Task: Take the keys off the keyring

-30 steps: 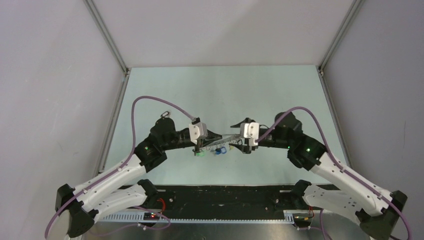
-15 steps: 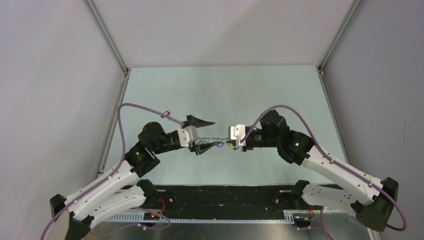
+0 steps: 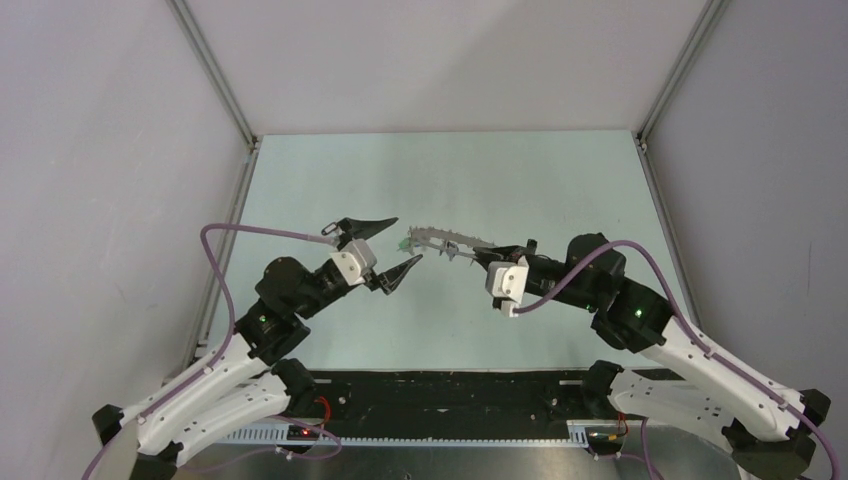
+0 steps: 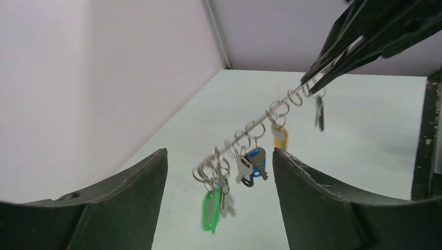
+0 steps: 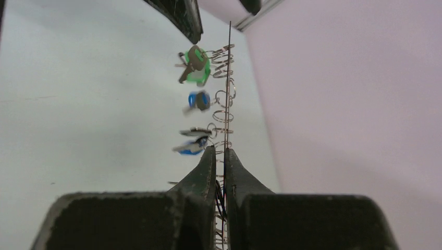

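above the middle of the tabletop (image 3: 450, 170), the keyring (image 3: 445, 239) is now carried by the right fingers (image 5: 206, 174) alone. compared with a second ago, when it is held low by the left fingers alone, the ring is raised and shifted toward the rear. the left fingers (image 3: 370, 224) are released from it. they are spread wide and drawn back to the left, with the ring's free end near their tips but not touched. the right fingers are closed tight on the thin wire at its other end, and the ring is seen edge-on as a straight line.

the keys (image 4: 256, 158) are all seen hanging along the wire on small split rings. a green-tagged key (image 4: 210, 211) is nearest the left arm, then a blue-headed key (image 5: 199, 100) and a yellow-headed key (image 4: 280, 136). no key is seen lying on the tabletop, so it is judged that nothing is freed yet and that a fresh grip by the left fingers on one key or its split ring is being set up.

room for moving is generous. the ring is held well apart from the side walls (image 3: 100, 200) and the metal frame posts (image 3: 215, 75), with bare tabletop beneath and behind it. the tightest spot is between the two arms themselves, where the fingertips are close together. the black strip (image 3: 450, 385) at the near edge is well apart from the work.
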### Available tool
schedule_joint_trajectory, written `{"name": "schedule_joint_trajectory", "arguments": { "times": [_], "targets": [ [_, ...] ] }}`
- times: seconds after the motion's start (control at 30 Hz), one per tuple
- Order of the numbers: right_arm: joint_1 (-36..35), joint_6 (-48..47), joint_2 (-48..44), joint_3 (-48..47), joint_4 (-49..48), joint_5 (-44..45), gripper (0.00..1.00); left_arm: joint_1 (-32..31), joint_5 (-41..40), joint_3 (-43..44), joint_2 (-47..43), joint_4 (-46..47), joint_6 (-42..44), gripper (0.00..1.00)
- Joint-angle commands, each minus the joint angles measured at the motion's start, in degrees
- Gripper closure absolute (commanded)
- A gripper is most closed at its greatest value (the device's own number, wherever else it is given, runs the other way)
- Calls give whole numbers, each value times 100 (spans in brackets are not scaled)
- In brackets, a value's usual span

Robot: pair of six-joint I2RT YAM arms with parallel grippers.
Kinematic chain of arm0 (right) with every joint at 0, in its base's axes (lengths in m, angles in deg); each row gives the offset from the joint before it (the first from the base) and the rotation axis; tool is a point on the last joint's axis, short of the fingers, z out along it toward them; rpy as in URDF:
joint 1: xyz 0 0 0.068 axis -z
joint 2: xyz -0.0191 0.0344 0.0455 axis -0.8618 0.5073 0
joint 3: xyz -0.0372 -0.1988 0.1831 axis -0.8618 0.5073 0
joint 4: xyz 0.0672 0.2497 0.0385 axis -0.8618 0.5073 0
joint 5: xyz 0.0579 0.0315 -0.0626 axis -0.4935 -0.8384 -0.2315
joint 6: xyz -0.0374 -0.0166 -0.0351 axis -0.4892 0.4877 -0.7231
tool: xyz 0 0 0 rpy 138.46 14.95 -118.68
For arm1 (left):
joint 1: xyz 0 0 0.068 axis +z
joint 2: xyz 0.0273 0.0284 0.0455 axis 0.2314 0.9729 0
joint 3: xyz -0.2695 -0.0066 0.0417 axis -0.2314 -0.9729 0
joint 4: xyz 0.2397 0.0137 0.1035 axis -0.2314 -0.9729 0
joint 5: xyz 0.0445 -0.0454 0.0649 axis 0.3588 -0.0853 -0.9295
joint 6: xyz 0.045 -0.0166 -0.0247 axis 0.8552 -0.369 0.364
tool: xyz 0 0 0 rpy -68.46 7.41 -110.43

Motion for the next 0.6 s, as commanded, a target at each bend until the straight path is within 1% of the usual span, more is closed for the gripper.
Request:
{"name": "schedule_joint_trajectory", "arguments": {
  "times": [0.0, 0.07, 0.13, 0.17, 0.27, 0.4, 0.57],
  "targets": [
    [-249, -1168, -220, -276, -912, 572, 100, 18, -534, -78, -121, 194, 147, 23],
    [-348, -1456, -224, -287, -1005, 829, 100, 18, -613, -92, -123, 207, 175, 26],
    [-412, -1604, -216, -343, -1024, 872, 100, 24, -660, -100, -117, 208, 180, 31],
    [-424, -1653, -215, -364, -1045, 868, 100, 21, -666, -99, -116, 211, 190, 36],
    [-464, -1689, -224, -373, -1064, 843, 100, 23, -752, -107, -95, 212, 207, 45],
    [-477, -1677, -223, -374, -1072, 838, 100, 26, -796, -109, -24, 206, 206, 49],
    [-517, -1674, -235, -374, -1077, 795, 100, 21, -787, -96, 128, 204, 171, 50]
  ]
}}
